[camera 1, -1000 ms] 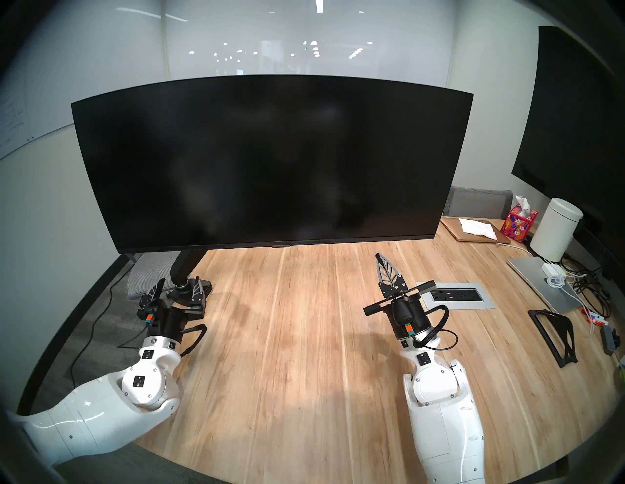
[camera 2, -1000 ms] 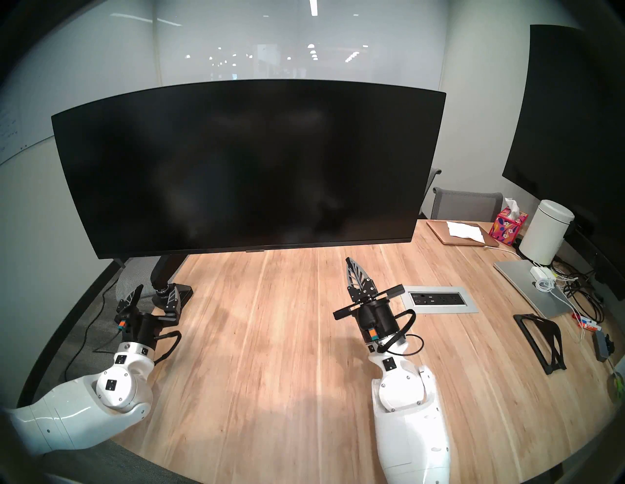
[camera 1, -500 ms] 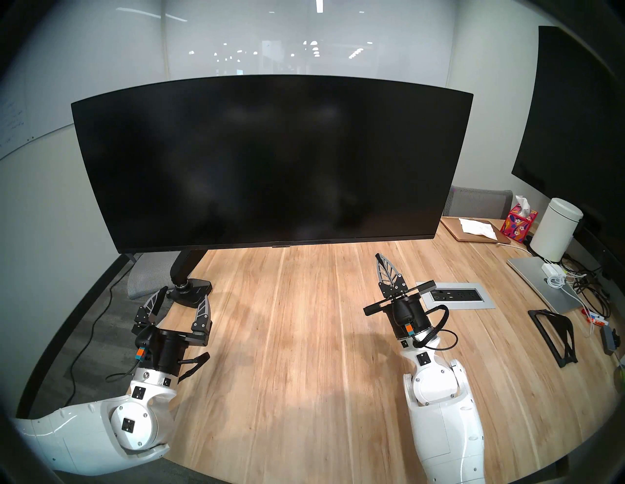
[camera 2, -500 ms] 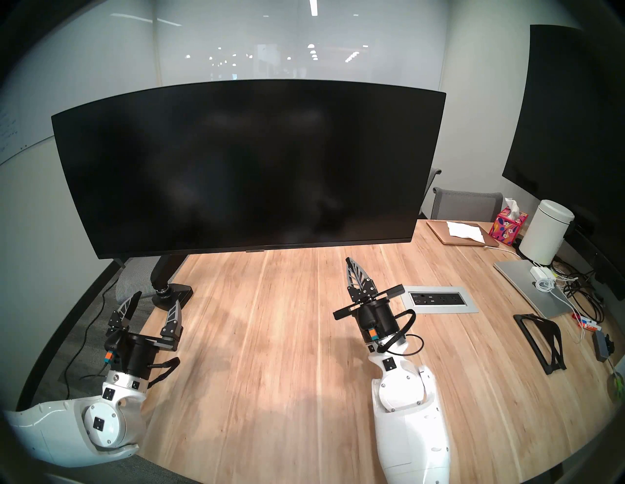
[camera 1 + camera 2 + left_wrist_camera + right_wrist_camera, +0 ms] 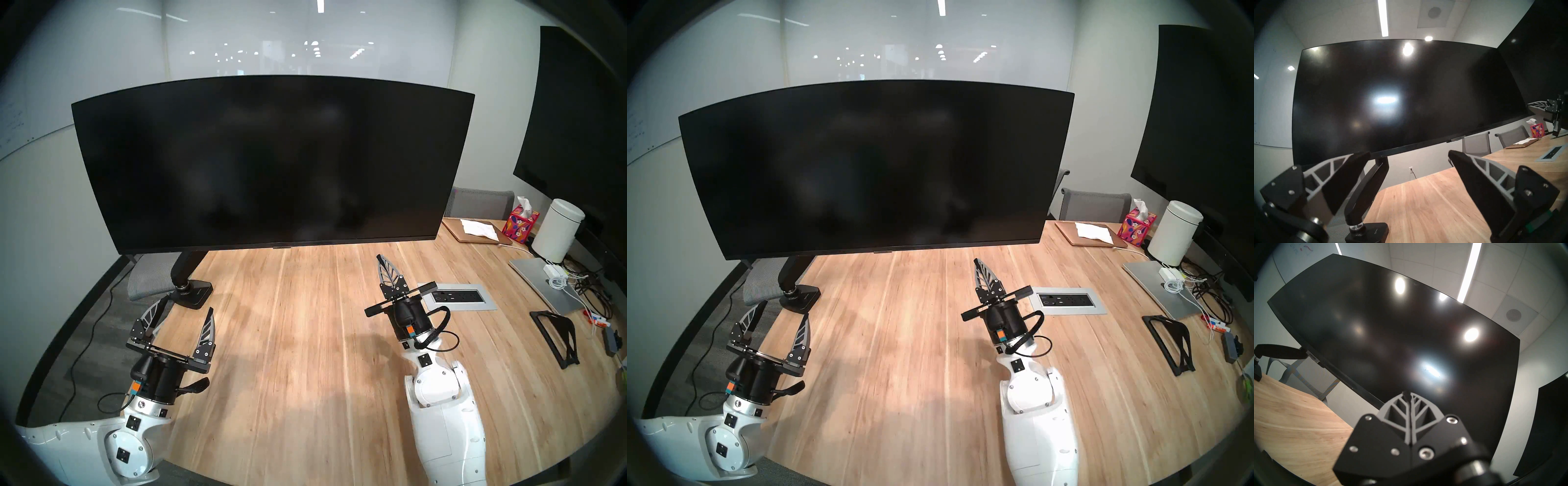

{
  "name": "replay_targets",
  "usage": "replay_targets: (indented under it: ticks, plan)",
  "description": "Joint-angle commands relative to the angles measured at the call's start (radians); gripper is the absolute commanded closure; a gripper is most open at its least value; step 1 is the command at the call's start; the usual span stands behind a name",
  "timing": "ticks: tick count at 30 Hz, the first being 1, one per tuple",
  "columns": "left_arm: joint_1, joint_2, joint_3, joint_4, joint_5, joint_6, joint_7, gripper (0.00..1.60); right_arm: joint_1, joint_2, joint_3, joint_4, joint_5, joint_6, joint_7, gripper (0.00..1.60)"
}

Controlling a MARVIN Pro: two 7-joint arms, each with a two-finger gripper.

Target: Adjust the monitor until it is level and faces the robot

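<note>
A: Where is the monitor (image 5: 271,163) relative to the arms?

B: It floats above the far half of the bench (image 5: 305,339) on a black arm at the left; its long axis runs left to right, ahead of and above both end effectors.

A: Which is nearer?

B: The right end effector (image 5: 383,263), just below the bottom edge; clenched, fingers pressed together, grasping nothing; the left end effector (image 5: 188,307) is released wide, empty, touching nothing, near the mount's base.

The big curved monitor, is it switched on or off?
Apparently off: the monitor is uniformly black, showing only ceiling-light reflections in the wrist views.
</note>
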Motion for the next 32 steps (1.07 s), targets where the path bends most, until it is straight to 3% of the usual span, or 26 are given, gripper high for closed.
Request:
replay_targets:
  ticks: [1,32]
  plan:
    - [0.02,-0.002,-0.014,-0.012,0.028,0.006,0.035,0.0,0.008,0.001,-0.002,-0.017,0.004,-0.004,-0.001,1.47]
    - [0.037,-0.013,-0.036,-0.012,0.032,0.007,0.024,0.0,0.008,0.001,-0.002,-0.017,0.004,-0.004,-0.002,1.47]
